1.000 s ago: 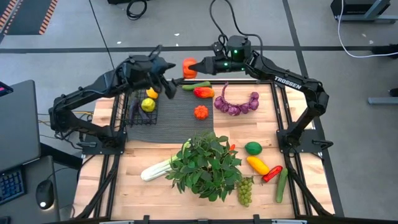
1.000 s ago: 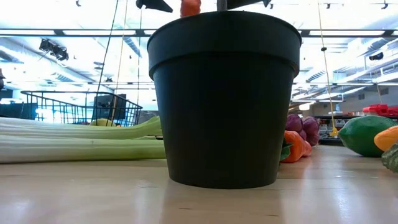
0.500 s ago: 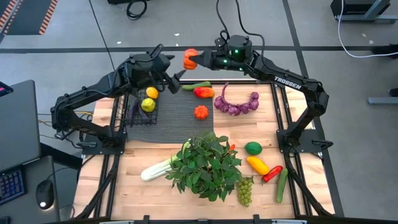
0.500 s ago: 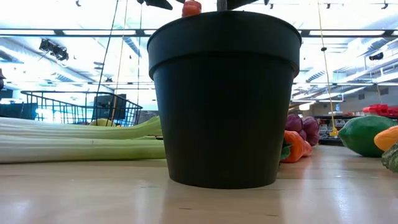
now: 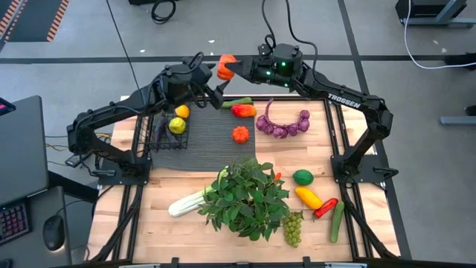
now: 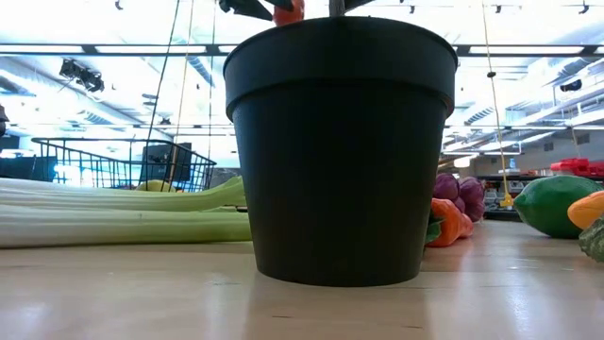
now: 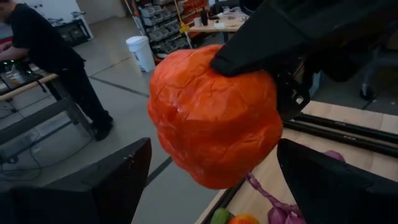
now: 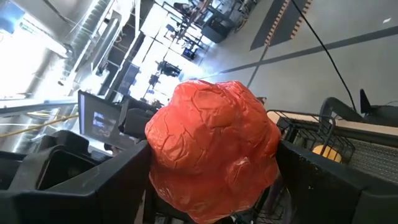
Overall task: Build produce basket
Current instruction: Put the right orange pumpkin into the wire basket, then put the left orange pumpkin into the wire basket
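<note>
Orange pepper (image 5: 226, 67): held in the air beyond the table's far edge, pinched between the fingers of the right gripper (image 5: 232, 68); in the right wrist view it fills the gap between that gripper's two dark fingers (image 8: 214, 158)
Left gripper (image 5: 210, 84): raised just beside the pepper on the basket's side, fingers spread; in the left wrist view the pepper (image 7: 214, 124) sits between its two fingers, though whether they touch it is hard to make out
Basket (image 5: 168, 128): at the far left of the table, next to the dark ribbed mat (image 5: 216, 132); a yellow fruit (image 5: 181, 111) and a yellow-green fruit (image 5: 176, 125) lie inside it; the pepper is up and to the right of it, apart from its rim
Produce on the mat: a red pepper (image 5: 243, 110) and a cucumber (image 5: 236, 101) near the far edge; a small orange-red pepper near the right edge; the purple bulb string (image 5: 282, 123) just right of the mat
Produce near the front: celery (image 5: 186, 202) left of the potted plant (image 5: 245, 195); lime (image 5: 302, 177), yellow pepper (image 5: 308, 197), grapes (image 5: 293, 228) and a second cucumber (image 5: 337, 221) to its right
Open room: bare wood between the mat and the plant on the left; the low view is mostly blocked by the black pot (image 6: 340, 146)
</note>
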Robot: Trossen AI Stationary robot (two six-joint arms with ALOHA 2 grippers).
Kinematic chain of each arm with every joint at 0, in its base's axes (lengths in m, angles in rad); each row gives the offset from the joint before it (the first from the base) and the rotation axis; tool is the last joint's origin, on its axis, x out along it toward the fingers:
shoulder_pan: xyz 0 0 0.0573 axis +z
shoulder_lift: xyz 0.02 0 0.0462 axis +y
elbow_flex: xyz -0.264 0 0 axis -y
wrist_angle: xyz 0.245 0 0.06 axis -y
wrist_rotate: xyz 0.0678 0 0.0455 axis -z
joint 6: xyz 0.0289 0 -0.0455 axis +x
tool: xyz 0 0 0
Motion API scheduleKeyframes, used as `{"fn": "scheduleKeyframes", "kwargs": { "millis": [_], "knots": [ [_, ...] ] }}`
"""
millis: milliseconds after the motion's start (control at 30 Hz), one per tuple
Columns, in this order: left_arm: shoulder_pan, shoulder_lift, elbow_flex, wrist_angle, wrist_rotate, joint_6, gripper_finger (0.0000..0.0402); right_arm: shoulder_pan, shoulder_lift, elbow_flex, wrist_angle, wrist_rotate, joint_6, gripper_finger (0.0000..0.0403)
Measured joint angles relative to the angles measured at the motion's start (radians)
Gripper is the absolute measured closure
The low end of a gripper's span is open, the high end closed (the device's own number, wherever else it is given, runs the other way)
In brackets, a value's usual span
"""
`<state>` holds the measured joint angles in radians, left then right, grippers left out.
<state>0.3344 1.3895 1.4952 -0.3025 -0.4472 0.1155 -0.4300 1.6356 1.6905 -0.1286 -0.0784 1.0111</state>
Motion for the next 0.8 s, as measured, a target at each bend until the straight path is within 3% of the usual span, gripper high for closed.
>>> {"fn": "scheduleKeyframes", "kwargs": {
  "millis": [800],
  "knots": [
    [-0.019,-0.002,0.0,0.095,-0.044,-0.084,0.0046,0.073,0.0,0.0,-0.005,0.003,0.0,0.0056]
  ]
}}
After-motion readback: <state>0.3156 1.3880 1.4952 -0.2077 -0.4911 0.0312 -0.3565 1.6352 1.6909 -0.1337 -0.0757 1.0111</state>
